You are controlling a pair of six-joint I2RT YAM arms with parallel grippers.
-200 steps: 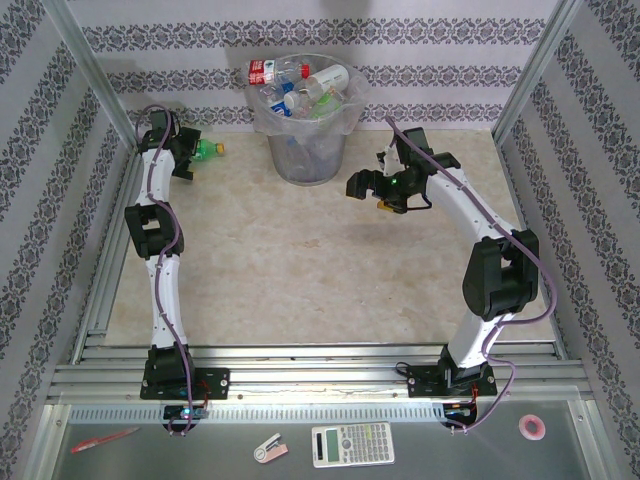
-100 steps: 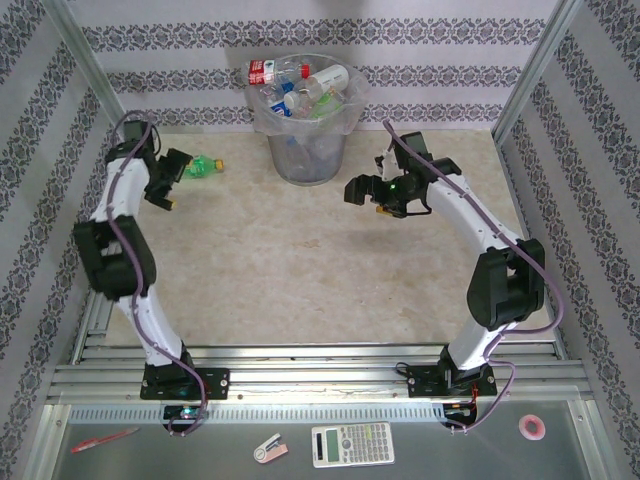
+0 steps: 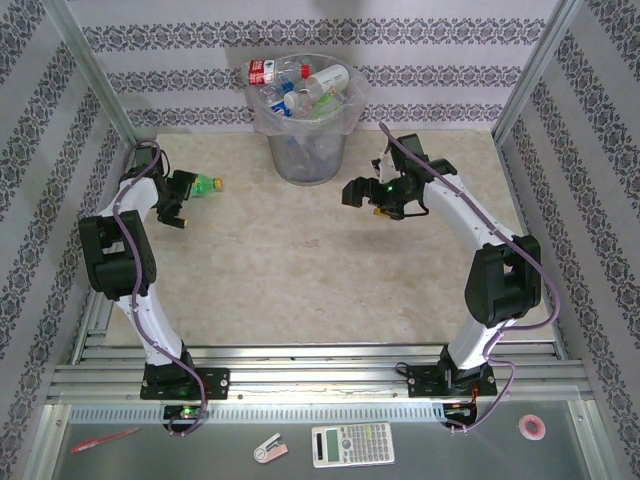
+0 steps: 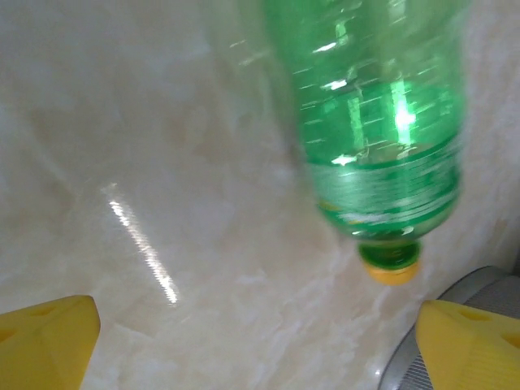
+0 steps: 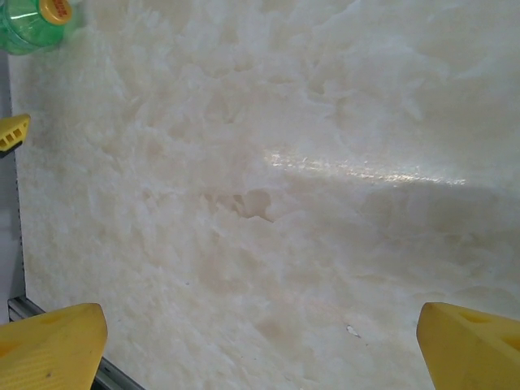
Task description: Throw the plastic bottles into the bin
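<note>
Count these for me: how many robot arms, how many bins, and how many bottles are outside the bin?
Robot arms: 2
Bin: 1
Green bottle outside the bin: 1
Total: 4
</note>
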